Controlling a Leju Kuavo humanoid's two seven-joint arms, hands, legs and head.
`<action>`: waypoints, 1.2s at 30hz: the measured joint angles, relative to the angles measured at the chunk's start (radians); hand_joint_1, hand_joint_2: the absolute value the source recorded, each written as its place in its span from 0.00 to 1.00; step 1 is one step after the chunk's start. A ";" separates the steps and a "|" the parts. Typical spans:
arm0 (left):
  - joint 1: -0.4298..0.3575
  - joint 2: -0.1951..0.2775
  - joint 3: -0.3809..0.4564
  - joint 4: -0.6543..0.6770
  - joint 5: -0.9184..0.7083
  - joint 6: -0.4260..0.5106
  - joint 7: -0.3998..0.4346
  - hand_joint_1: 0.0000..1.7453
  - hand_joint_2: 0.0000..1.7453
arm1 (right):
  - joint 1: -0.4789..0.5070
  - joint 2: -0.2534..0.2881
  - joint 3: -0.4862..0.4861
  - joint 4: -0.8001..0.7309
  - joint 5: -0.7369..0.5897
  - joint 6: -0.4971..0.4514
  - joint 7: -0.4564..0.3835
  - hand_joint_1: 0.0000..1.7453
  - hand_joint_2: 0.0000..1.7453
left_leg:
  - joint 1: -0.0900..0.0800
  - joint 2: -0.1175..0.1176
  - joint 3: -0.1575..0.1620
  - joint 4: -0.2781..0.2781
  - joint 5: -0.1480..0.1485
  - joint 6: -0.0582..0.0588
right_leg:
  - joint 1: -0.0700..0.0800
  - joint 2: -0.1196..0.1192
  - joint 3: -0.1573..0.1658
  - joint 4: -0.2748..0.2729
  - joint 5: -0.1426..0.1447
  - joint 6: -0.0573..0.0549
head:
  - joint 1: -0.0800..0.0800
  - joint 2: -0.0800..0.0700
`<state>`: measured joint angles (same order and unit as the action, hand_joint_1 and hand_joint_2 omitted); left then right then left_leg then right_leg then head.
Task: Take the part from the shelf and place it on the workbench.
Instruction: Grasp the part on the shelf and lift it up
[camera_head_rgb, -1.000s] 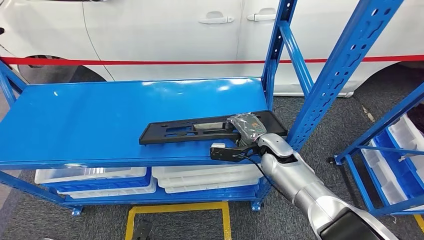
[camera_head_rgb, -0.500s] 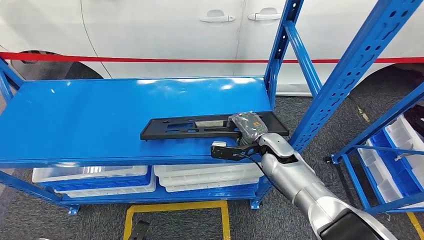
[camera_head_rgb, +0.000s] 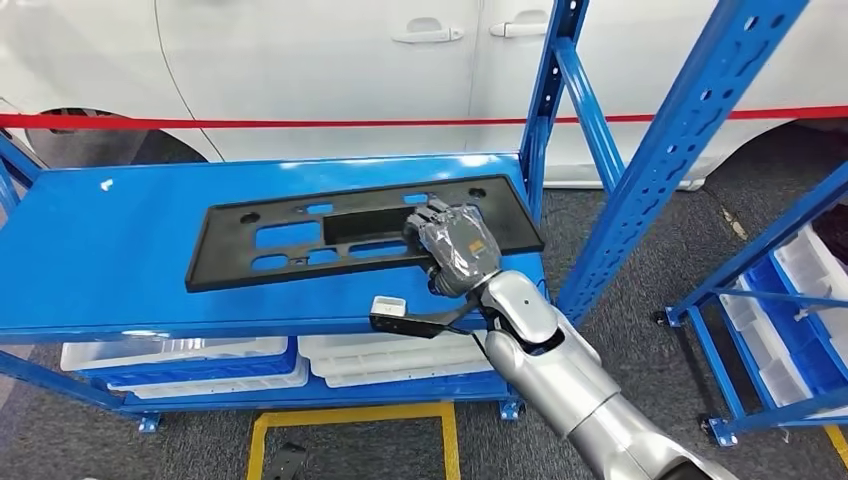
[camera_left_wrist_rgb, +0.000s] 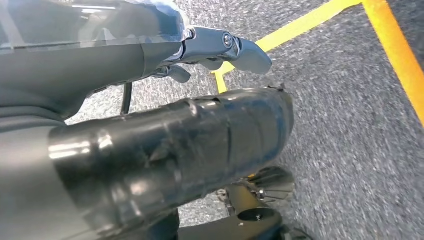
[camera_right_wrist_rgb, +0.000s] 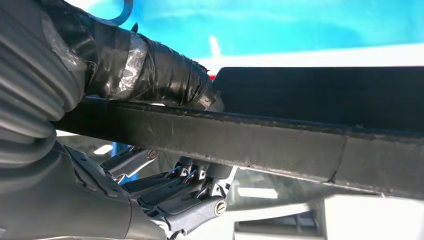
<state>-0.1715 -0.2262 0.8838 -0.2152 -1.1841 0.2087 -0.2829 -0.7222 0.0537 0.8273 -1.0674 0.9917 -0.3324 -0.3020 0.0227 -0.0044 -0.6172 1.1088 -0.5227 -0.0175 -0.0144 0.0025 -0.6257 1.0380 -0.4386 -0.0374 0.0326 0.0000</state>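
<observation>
Right hand (camera_head_rgb: 455, 245) clamps the black part (camera_head_rgb: 300, 235) at its near right edge: fingers on top, thumb (camera_right_wrist_rgb: 175, 192) underneath. Part looks tilted up off the blue shelf (camera_head_rgb: 110, 270), near edge raised, probably so it clears the deck before the carry to the worktop. Left hand (camera_left_wrist_rgb: 220, 47) hangs over the floor; can't tell its state. White bins (camera_head_rgb: 180, 360) sit on the lower shelf, contents not readable

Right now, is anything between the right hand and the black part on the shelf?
No. The right hand already grips the black part by its near edge: the fingers lie on top and the thumb is underneath. The part is tilted over the blue shelf.
</observation>
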 joint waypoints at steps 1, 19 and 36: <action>-0.001 0.000 0.000 0.000 -0.001 0.000 0.001 0.00 0.00 | 0.003 0.006 0.003 -0.009 -0.002 -0.003 -0.007 1.00 1.00 | 0.000 0.000 -0.032 0.067 -0.031 -0.002 | 0.001 0.000 0.001 0.000 -0.001 -0.004 | 0.000 0.000; 0.009 0.002 -0.007 0.000 0.008 -0.015 -0.033 0.00 0.25 | 0.065 0.062 0.157 -0.224 0.094 0.006 0.109 1.00 1.00 | -0.001 0.000 0.026 -0.101 0.083 0.045 | 0.006 0.002 -0.125 0.278 -0.134 0.040 | 0.001 0.000; 0.024 0.012 -0.008 0.000 0.022 -0.025 -0.052 0.00 1.00 | 0.103 0.070 0.218 -0.297 0.152 -0.039 0.157 1.00 1.00 | 0.000 -0.001 -0.090 0.162 -0.031 -0.008 | 0.009 -0.001 0.023 -0.018 -0.005 -0.014 | -0.001 0.000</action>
<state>-0.1472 -0.2145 0.8762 -0.2152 -1.1621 0.1834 -0.3349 -0.6196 0.1240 1.0456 -1.3645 1.1440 -0.3717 -0.1454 0.0232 -0.0052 -0.7076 1.2709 -0.5541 -0.0255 -0.0052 0.0012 -0.6028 1.0202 -0.4440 -0.0509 0.0319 0.0000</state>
